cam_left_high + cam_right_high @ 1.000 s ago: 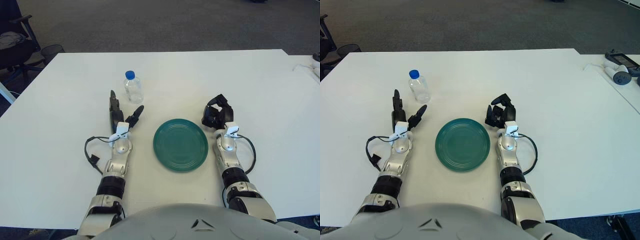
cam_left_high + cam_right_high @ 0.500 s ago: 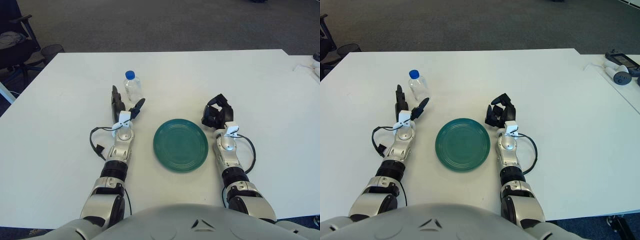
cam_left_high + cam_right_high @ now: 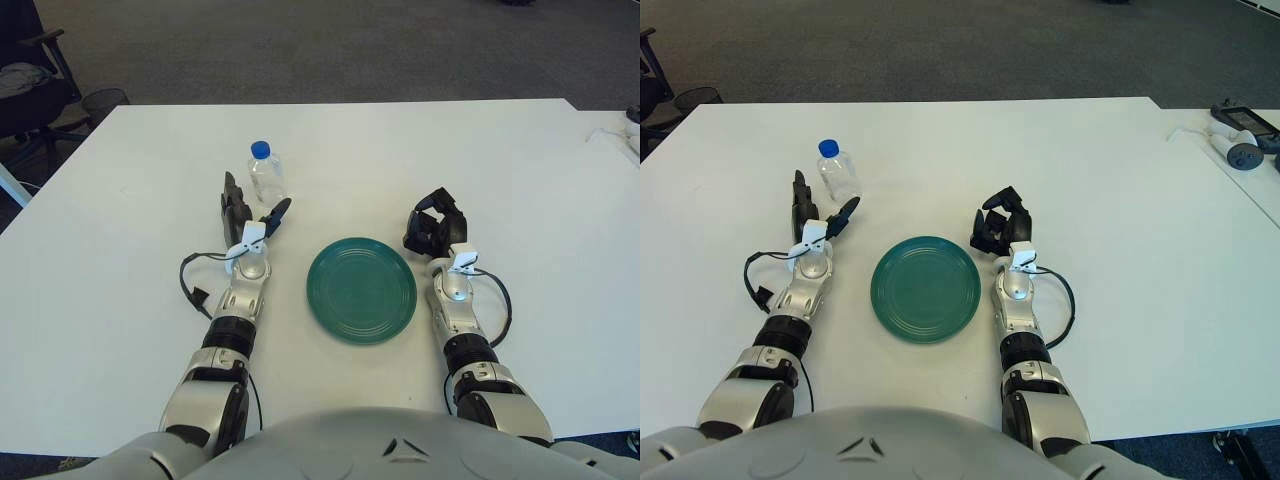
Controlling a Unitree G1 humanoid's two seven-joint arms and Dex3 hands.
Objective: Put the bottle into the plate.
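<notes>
— Two hands in the left eye view?
— Yes. The left hand [image 3: 246,215], fingers spread and empty, is just short of the upright bottle [image 3: 266,175], toward the table's [image 3: 120,270] left edge.
— Right eye view?
— The right hand [image 3: 1000,230] is clenched beside the bare plate [image 3: 925,288]; its fingertips are hidden.

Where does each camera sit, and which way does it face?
Left eye view: on the head, looking forward and down at the table; both forearms and the chest's top show.
Right eye view: beside it, a little to the right; same body parts.
Both share: bottle, plate, open left hand near the bottle, curled right hand right of the plate.
</notes>
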